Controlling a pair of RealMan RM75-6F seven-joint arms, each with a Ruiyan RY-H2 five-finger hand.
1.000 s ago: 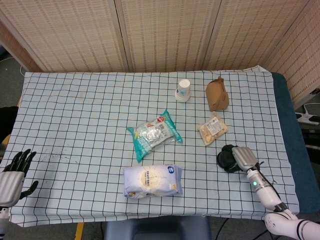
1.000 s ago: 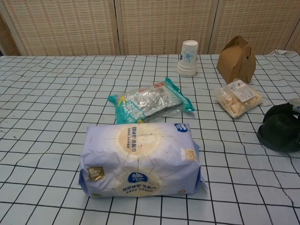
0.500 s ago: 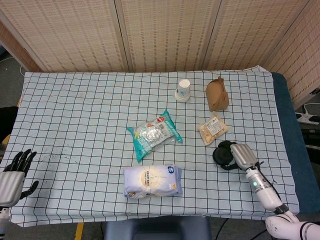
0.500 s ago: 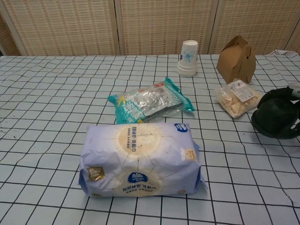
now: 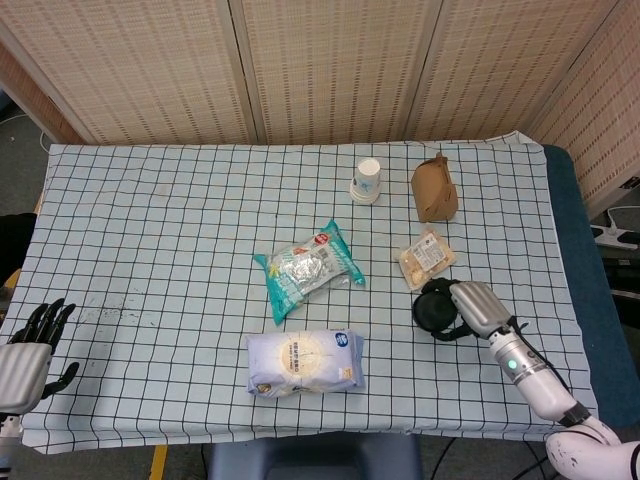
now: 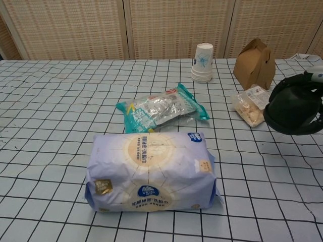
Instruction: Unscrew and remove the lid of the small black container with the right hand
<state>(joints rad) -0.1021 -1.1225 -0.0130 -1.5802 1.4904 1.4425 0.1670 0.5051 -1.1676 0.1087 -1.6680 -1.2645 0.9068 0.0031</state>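
Two hands show in the head view. The left hand (image 5: 22, 352) lies at the near left corner of the checked cloth (image 5: 160, 230), fingers apart and holding nothing. The right hand (image 5: 473, 306) sits at the right side of the table, its fingers wrapped around the black container (image 5: 435, 310), which is just below the snack pack (image 5: 426, 257). The container is held clear of the cloth, and the lid cannot be made out apart from the body. Further back stand a paper cup (image 5: 367, 181) and a brown box (image 5: 434, 188), near each other. A teal packet (image 5: 307, 268) lies mid-table, with a pale blue wipes pack (image 5: 304, 362) just in front of it toward the near edge. Woven screens (image 5: 330, 65) close off the back.

Seen from the chest, the container (image 6: 292, 108) appears dark and round at the right edge, overlapping the lower right of the snack pack (image 6: 246, 106). Dark fingers (image 6: 314, 117) curve around it; the rest of the right hand is mostly cut off by the frame. The wipes pack (image 6: 151, 171) fills the foreground, the teal packet (image 6: 161, 112) lies behind it, and the cup (image 6: 203, 62) and box (image 6: 255, 63) stand at the back. The left hand is outside this view.
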